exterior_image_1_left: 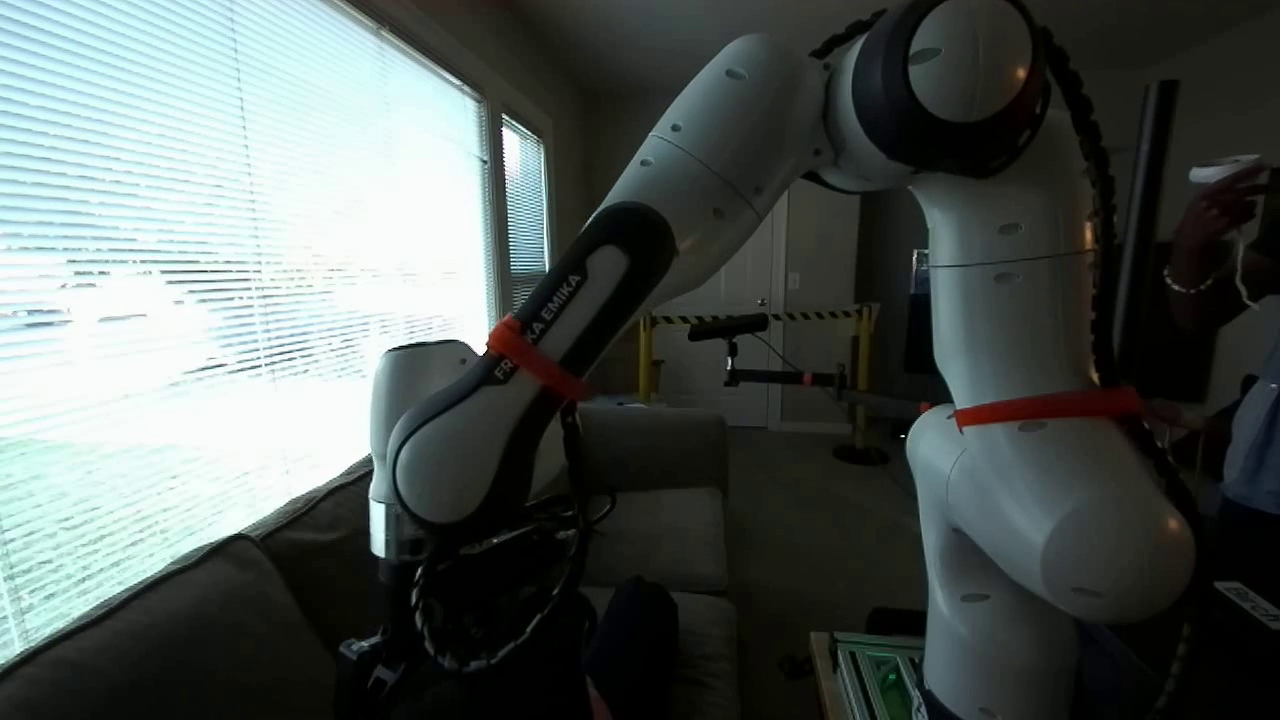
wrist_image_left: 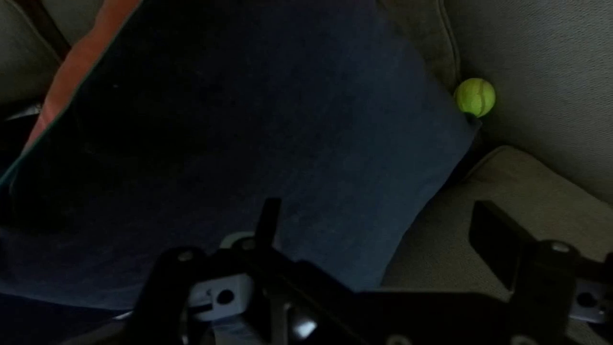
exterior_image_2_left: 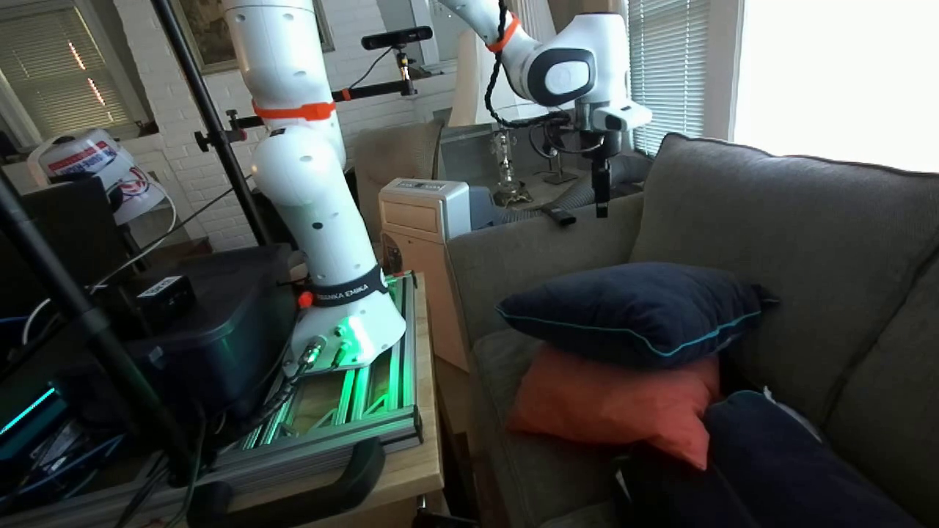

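Standing by a window (exterior_image_1_left: 280,220), the sofa (exterior_image_2_left: 792,235) bears a navy pillow (exterior_image_2_left: 623,304).

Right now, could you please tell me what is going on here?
A robot arm has its gripper open and empty above a couch. Below it, in the wrist view, lies a dark blue pillow stacked on an orange pillow, with a yellow-green ball by the blue one's corner. At the edge of an exterior view, a person's hand holds something white.

Ball (wrist_image_left: 475,97) nr top pillow (wrist_image_left: 273,153) corner, btm pillow (exterior_image_2_left: 609,407) under.
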### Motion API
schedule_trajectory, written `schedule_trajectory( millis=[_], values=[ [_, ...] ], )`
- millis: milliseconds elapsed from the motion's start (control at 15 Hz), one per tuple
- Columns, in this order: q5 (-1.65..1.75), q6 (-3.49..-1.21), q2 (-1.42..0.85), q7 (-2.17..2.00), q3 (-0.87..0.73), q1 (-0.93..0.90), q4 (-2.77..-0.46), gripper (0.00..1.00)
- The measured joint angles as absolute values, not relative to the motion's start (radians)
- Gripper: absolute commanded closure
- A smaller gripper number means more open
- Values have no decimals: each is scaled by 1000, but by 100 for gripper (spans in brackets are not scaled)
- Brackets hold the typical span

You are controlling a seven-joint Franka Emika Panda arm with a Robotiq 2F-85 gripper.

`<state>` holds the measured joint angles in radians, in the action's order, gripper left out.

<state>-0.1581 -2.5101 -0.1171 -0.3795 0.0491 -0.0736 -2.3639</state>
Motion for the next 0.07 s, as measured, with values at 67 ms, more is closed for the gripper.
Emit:
schedule_trajectory(
  millis=[67],
  values=[
    [-158,-2510,-118,-380,49,-74,-2363,0]
  ],
)
